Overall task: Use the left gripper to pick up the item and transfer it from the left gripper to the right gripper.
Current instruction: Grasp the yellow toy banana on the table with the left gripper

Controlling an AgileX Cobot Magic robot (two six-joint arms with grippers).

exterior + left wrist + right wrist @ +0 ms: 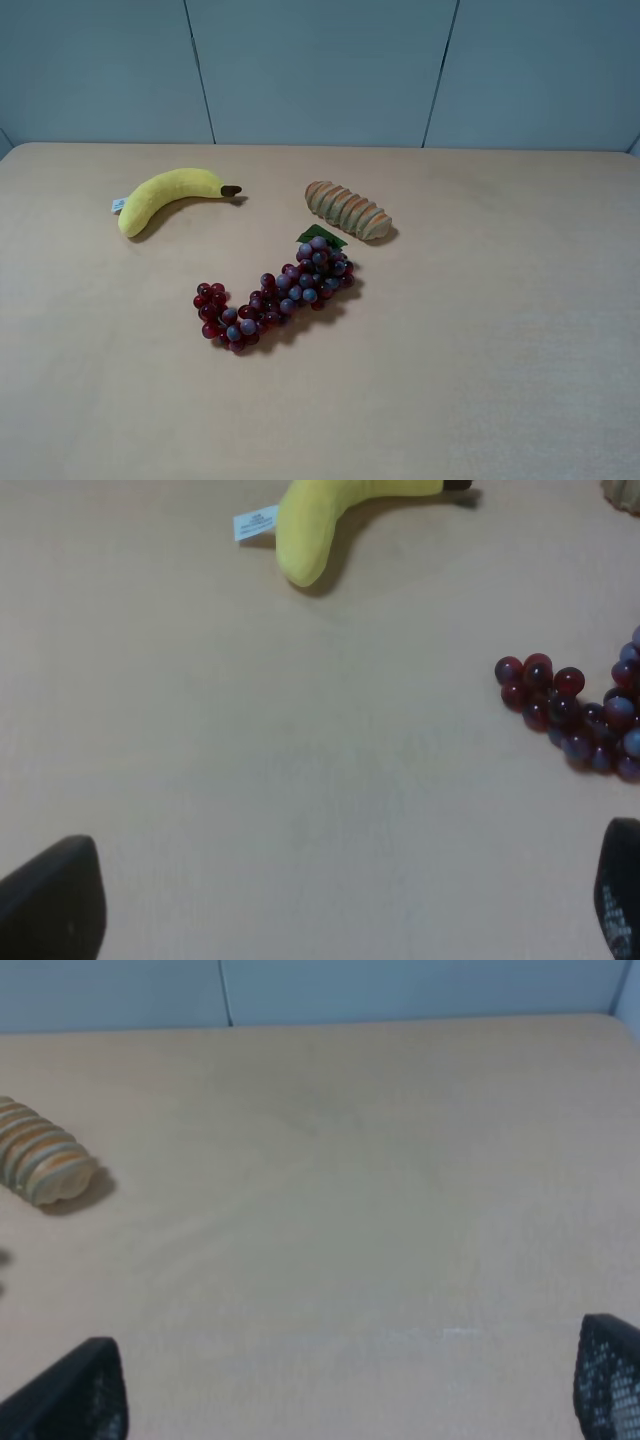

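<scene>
- A curved yellow plush banana (170, 195) lies flat on the surface (500, 350). It is out ahead of the left pincer (335, 910) and well apart from it, with nothing gripping it.
- The banana has a dark brown stem tip at one end. A small white tag (255, 523) sticks out near the other end; it carries printed lines too small to read.
- The left pincer is spread wide and holds nothing. Only its two black tips show, with bare surface between them.
- A bunch of red-purple grapes (275, 295) lies ahead of the left pincer too, nearer to it than the banana and off to one side.
- A ridged tan bread loaf (348, 210) rests just beyond the grapes' green leaf. It is ahead of the right pincer (340, 1390) and well apart from it.
- The right pincer is also spread wide and empty, its textured black tips far apart.
- Neither pincer appears in the high view.
- Pale blue-grey wall panels (320, 70) stand behind the surface.
</scene>
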